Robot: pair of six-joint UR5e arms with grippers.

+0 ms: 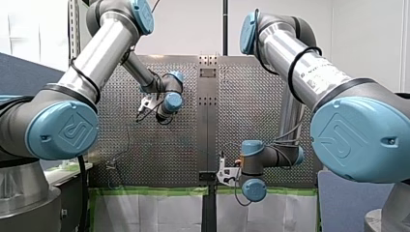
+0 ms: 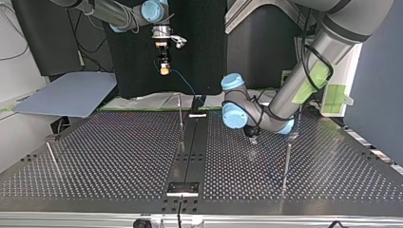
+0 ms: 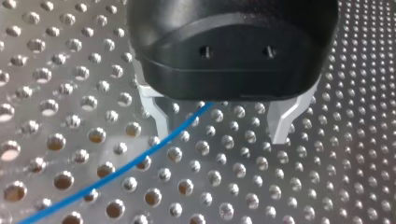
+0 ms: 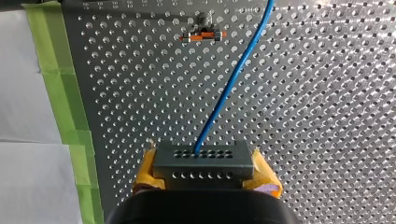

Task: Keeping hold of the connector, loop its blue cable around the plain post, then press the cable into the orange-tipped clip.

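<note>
blue cable (image 4: 232, 79) — far end cut off | connector (image 4: 202, 161) — base behind right tool (image 4: 204, 173)

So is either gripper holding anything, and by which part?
My right gripper clamps the connector by its sides; my left gripper is open, holding nothing.

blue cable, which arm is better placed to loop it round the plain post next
Right: my right pincer is shut on the connector, with the blue cable trailing from it. My left pincer is open.
</note>
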